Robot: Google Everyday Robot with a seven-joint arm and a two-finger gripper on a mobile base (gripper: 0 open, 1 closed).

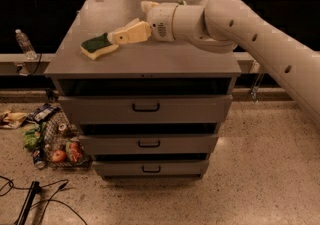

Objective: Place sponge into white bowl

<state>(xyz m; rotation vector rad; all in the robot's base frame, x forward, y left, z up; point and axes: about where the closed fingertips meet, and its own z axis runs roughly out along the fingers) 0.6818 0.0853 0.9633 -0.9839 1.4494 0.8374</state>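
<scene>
The sponge point(96, 45), pale yellow with a dark green top, lies flat on the left part of the grey cabinet top point(150, 59). My gripper point(118, 31) reaches in from the right, low over the top. Its cream fingers point(131, 33) stand apart, open and empty, and the nearer tip is at the sponge's right end. The white bowl is wholly hidden behind my wrist.
The cabinet has three drawers with dark handles point(145, 107). On the floor to the left lie a wire basket of groceries point(60, 149) and cables point(35, 199). A water bottle point(24, 44) stands on the left ledge.
</scene>
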